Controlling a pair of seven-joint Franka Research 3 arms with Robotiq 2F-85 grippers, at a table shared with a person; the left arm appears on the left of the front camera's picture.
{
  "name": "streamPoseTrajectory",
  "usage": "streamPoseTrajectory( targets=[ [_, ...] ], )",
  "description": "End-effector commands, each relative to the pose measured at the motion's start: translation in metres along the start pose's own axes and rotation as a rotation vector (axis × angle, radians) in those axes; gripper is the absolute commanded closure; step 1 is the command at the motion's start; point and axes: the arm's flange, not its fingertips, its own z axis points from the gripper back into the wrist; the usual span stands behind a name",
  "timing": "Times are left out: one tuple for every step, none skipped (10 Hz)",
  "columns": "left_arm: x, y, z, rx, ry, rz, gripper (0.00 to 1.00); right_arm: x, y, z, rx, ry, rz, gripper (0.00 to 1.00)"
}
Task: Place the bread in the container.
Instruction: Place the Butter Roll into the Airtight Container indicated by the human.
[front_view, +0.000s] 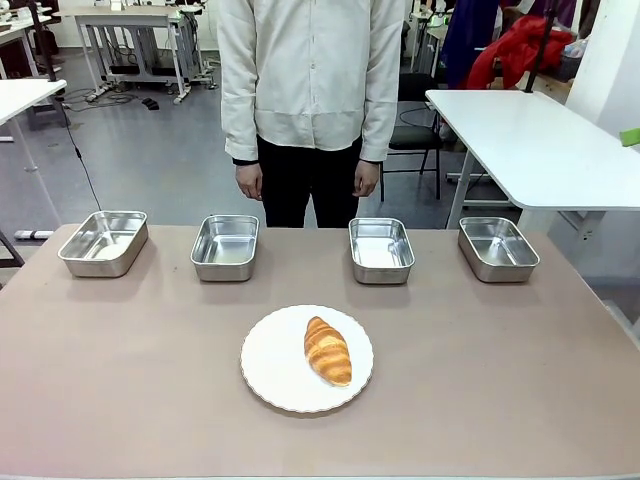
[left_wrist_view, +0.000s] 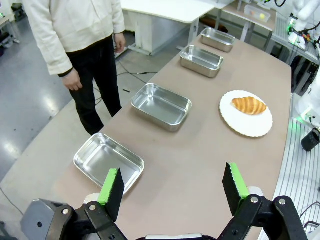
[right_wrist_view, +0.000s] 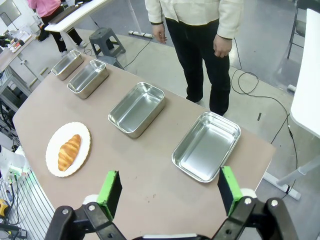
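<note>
Table (front_view: 120, 400): a brown top that carries everything else. A person (front_view: 310, 80) stands at its far edge, hands hanging at the sides and apart from all objects.

Pans: four matching steel pans in a row along the far side, outer left (front_view: 103, 243), inner left (front_view: 225, 247), inner right (front_view: 381, 250) and outer right (front_view: 498, 249). All are empty. Nothing shows which one is to receive the bread.

Plate (front_view: 262, 375): round, white, scalloped, near the middle of the table, on the robot's side of the pan row.

Left gripper (left_wrist_view: 172, 175) and right gripper (right_wrist_view: 168, 175): each is spread wide and empty, raised out past the table's near edge and well apart from the plate.

Bread (front_view: 328, 350): a croissant lying on the plate, right of the plate's centre. In the front view its long axis runs diagonally, the far tip leaning toward the robot's left and the near tip toward its right. It is probably light, with a soft inside under a flaky, glossy crust that dents or sheds under pressure. The best hold is likely across the thick middle, jaws square to the long axis and closed gently; the tapered tips would probably crush or slip.
</note>
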Motion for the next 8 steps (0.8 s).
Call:
streamPoseTrajectory(
  targets=[
    [0.0013, -0.0008, 0.0010, -0.007, -0.017, -0.009, 0.00, 0.0012, -0.0010, -0.0004, 0.008, -0.019, 0.007, 0.00],
    [0.0013, -0.0008, 0.0010, -0.007, -0.017, -0.009, 0.00, 0.0012, -0.0010, -0.0004, 0.008, -0.019, 0.007, 0.00],
    [0.0013, -0.0008, 0.0010, -0.007, -0.017, -0.009, 0.00, 0.0012, -0.0010, -0.0004, 0.008, -0.019, 0.007, 0.00],
    [0.0013, -0.0008, 0.0010, -0.007, -0.017, -0.009, 0.00, 0.0012, -0.0010, -0.0004, 0.008, -0.019, 0.007, 0.00],
    [0.0013, -0.0008, 0.0010, -0.007, -0.017, -0.009, 0.00, 0.0012, -0.0010, -0.0004, 0.008, -0.019, 0.007, 0.00],
    [0.0013, -0.0008, 0.0010, -0.007, -0.017, -0.009, 0.00, 0.0012, -0.0010, -0.0004, 0.008, -0.019, 0.007, 0.00],
    [0.0013, -0.0008, 0.0010, -0.007, -0.017, -0.009, 0.00, 0.0012, -0.0010, -0.0004, 0.008, -0.019, 0.007, 0.00],
    [0.0013, -0.0008, 0.0010, -0.007, -0.017, -0.009, 0.00, 0.0012, -0.0010, -0.0004, 0.008, -0.019, 0.007, 0.00]
  ],
)
